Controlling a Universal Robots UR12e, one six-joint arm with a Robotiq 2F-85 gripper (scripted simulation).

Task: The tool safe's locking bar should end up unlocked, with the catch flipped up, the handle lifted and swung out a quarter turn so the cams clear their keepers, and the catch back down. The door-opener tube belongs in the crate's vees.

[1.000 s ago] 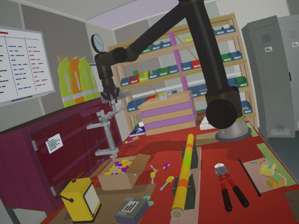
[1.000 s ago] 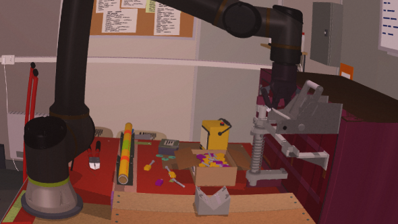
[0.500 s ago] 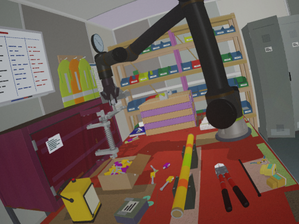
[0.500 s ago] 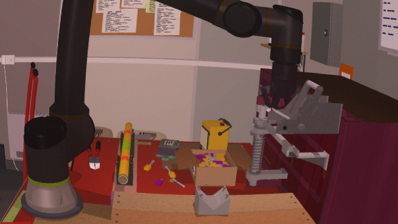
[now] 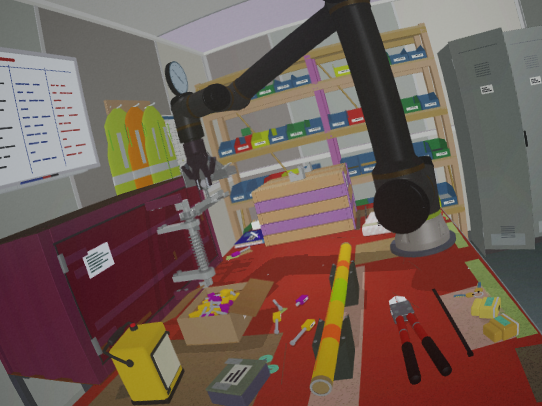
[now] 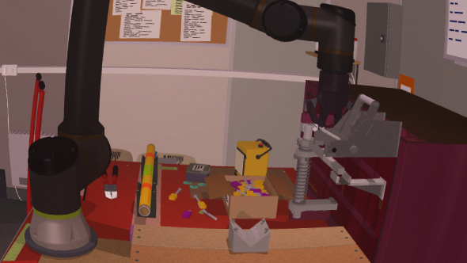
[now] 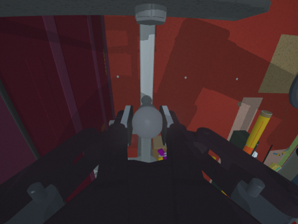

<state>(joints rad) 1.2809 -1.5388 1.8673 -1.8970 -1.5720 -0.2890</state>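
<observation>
The grey ball knob (image 7: 146, 123) at the end of the locking bar's handle (image 5: 210, 196) sits between my fingers, high on the front of the maroon tool safe (image 5: 95, 260). Below it the vertical locking bar (image 5: 198, 245) with its spring runs down to a lower bracket. The grey catch plate (image 6: 358, 132) stands tilted up beside the handle. The yellow, green and orange door-opener tube (image 5: 331, 312) lies on black stands on the red bench, far from the purple and tan crate (image 5: 304, 205), whose grey vee block (image 6: 248, 236) shows at its near end. My gripper (image 7: 146, 122) is closed on the handle's knob.
The safe's door face (image 7: 55, 83) stands close on one side of my fingers. An open cardboard box of small parts (image 5: 220, 312) sits under the bar. A yellow canister (image 5: 147, 362), bolt cutters (image 5: 415, 332) and small tools lie across the bench.
</observation>
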